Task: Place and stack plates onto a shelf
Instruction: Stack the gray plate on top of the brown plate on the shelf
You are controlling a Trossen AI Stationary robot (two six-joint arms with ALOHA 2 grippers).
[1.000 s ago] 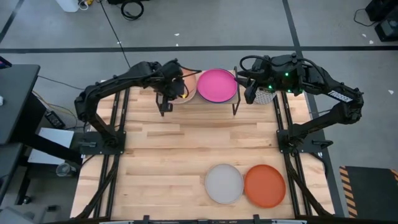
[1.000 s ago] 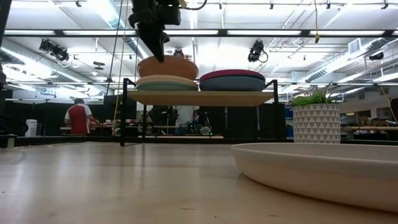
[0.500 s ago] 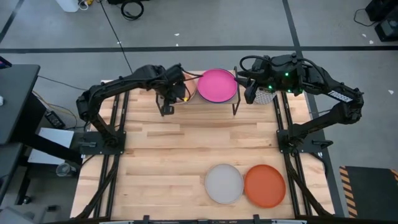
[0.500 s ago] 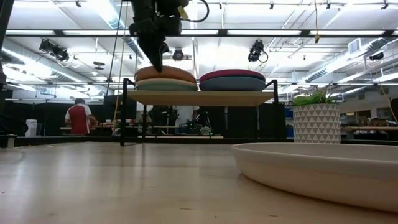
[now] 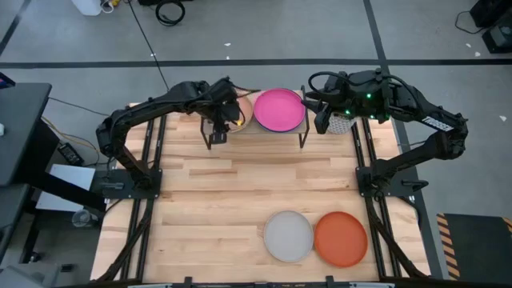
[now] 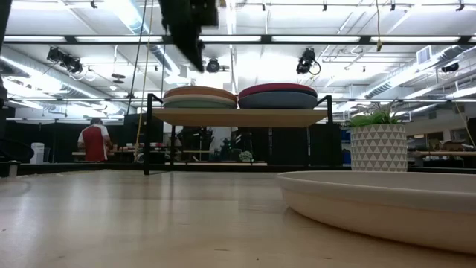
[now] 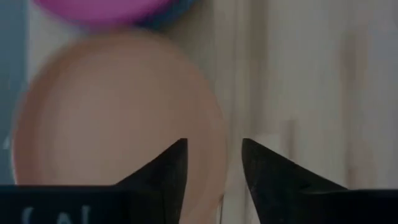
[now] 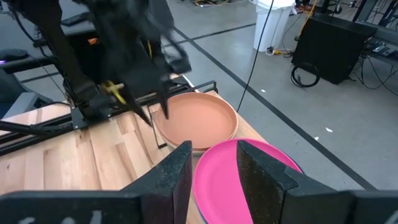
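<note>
The shelf (image 6: pixel 238 117) at the table's far edge carries two stacks of plates. The peach-tan plate (image 6: pixel 198 91) tops the left stack, resting flat on a cream-white one. The magenta plate (image 5: pixel 279 110) tops the right stack. My left gripper (image 7: pixel 214 158) hangs open just above the peach-tan plate's near rim (image 7: pixel 211 143), clear of it in the low view. My right gripper (image 8: pixel 214 158) stands open beside the shelf's right end, over the magenta plate (image 8: pixel 249 180), holding nothing. A grey plate (image 5: pixel 288 236) and an orange plate (image 5: pixel 341 238) lie flat side by side near the table's front edge.
A white patterned pot with a green plant (image 6: pixel 379 145) stands right of the shelf, under my right arm. The rim of a plate (image 6: pixel 387 205) fills the low view's near right. A person (image 6: pixel 94 141) stands far off in the room behind.
My left gripper has lowered the tilted peach-tan plate flat onto the left stack, opened and let go. It has then risen clear of the plate. The plate now lies level on the stack.
</note>
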